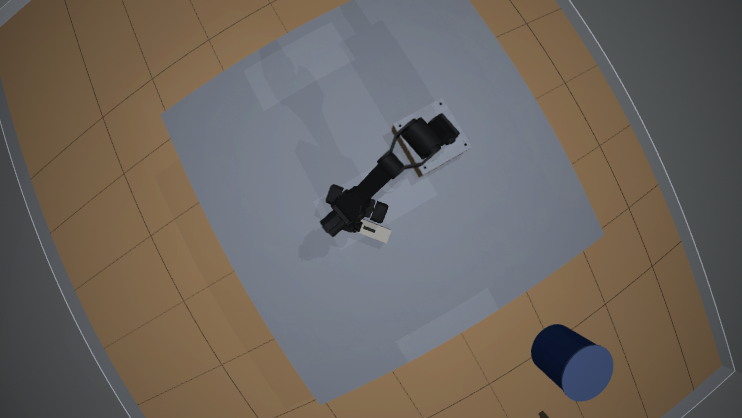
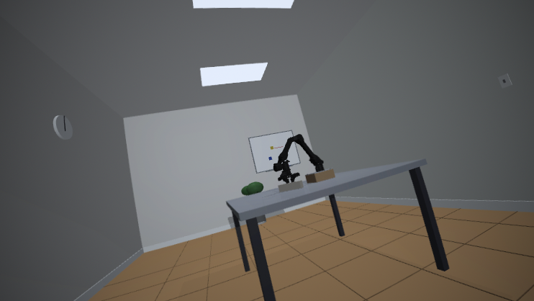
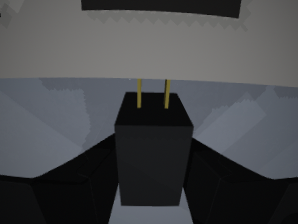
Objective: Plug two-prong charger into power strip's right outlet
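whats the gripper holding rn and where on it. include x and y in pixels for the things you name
The black two-prong charger [image 3: 154,165], gripped by the two opposite sides of its body; its prongs [image 3: 139,94] stick out free of the fingers.

The power strip [image 1: 382,236] [image 2: 290,186] [image 3: 150,50], a pale oblong block with a dark rectangular patch, lies flat, well in from the edges and corners of the desk [image 1: 493,233] [image 2: 336,186]. The boxy black charger [image 3: 154,162] is held, its two straight yellow prongs [image 3: 139,94] directed at the strip; whether they have entered cannot be told.
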